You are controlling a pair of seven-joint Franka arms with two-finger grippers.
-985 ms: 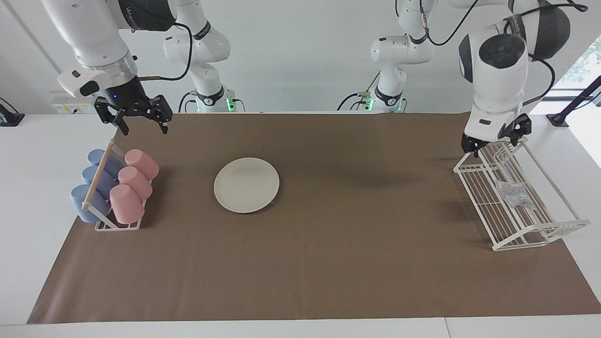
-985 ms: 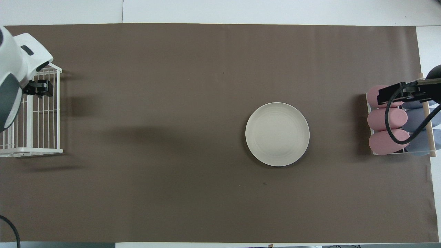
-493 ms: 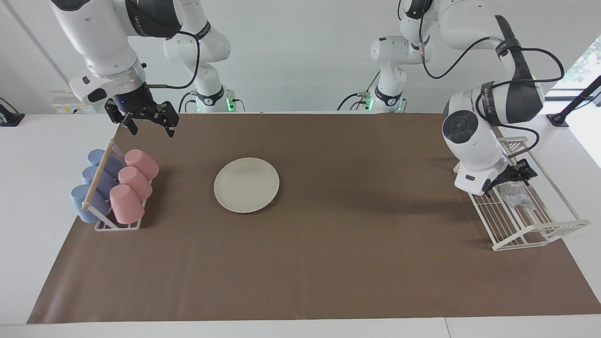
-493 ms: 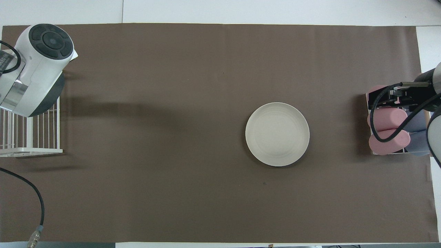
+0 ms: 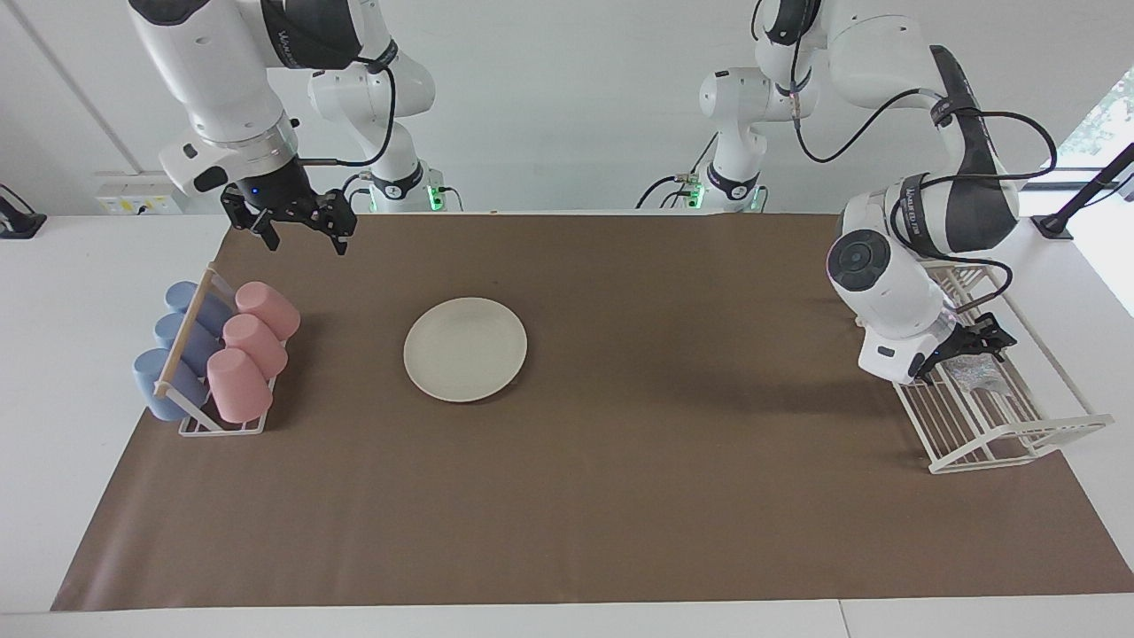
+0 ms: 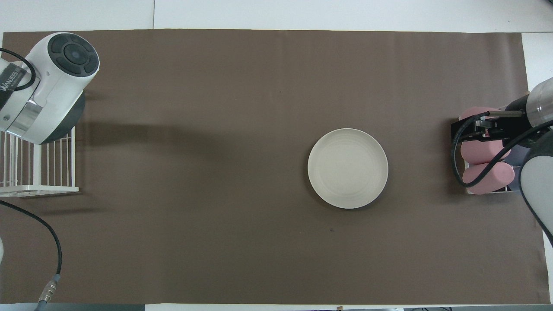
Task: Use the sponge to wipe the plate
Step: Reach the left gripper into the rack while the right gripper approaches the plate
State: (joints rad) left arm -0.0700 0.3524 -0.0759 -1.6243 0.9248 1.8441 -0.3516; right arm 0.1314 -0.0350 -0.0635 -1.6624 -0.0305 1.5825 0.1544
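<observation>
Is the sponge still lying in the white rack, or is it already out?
In. The sponge lies in the rack, with the left gripper just over it.

Robotics lab; bare white walls, brown mat [image 5: 620, 496] on white table [image 5: 71, 372]

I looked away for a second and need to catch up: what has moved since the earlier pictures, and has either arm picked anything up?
The left gripper has come down from the robot-side end of the wire rack to the sponge lying in it; a grip isn't visible yet. The right gripper, open and empty, has barely moved and is still over the cup rack. The plate, cups and both racks stayed put.
</observation>
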